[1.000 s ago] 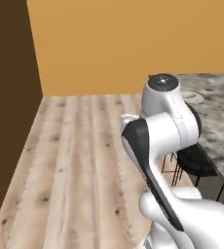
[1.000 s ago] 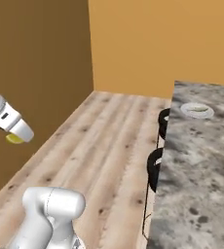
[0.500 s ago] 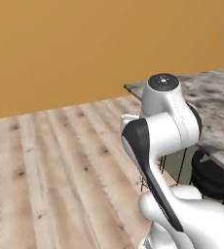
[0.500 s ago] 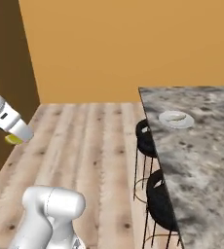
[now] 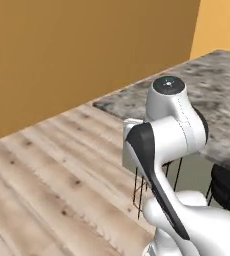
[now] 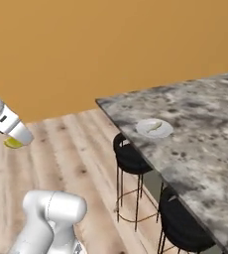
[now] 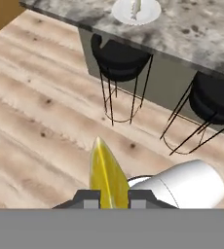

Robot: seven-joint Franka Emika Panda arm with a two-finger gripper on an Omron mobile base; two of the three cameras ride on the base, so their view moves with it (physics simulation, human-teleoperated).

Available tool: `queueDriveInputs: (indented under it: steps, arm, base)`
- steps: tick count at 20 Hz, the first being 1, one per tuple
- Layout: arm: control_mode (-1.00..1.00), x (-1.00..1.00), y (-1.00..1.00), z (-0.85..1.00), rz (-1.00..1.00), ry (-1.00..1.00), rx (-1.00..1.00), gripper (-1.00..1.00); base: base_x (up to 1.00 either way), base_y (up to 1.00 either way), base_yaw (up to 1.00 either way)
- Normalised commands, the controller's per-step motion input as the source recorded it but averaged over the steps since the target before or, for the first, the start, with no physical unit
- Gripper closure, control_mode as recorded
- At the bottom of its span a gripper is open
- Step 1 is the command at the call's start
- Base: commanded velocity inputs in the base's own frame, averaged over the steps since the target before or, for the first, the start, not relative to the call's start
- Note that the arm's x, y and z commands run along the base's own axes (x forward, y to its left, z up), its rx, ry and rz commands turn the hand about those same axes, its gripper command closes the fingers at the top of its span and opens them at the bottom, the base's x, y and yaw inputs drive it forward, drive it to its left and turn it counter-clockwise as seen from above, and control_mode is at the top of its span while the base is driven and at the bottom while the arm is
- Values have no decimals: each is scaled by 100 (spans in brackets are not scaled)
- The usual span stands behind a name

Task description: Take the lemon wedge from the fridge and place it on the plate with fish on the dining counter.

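Note:
My gripper is shut on the bright yellow lemon wedge, which stands up between the two dark fingertips in the hand view. In the right base view the wedge shows as a yellow bit under the hand at the left edge, over the wooden floor. The white plate with fish lies near the corner of the granite dining counter. In the hand view the plate is at the top, far ahead of the wedge. The counter runs behind the arm in the left base view.
Two black bar stools stand along the counter's near side, also seen as stools in the hand view. An orange wall closes the back. Wooden floor spreads to the left.
Both base views have swung as the base turned: the counter and plate have shifted toward the middle and grown closer. The brown wall panel has left the picture. The wedge stays held.

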Motion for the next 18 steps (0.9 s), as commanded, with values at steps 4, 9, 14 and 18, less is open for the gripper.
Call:
queueDriveInputs:
  steps: [4,9,14,18]
  arm:
    - [100,0,0,0,0,0,0,100]
    - [100,0,0,0,0,0,0,100]
    - [100,0,0,0,0,0,0,100]
    - [100,0,0,0,0,0,0,100]
  base:
    - [27,70,-80]
    - [0,54,-83]
    - [0,28,-76]
    - [27,18,-25]
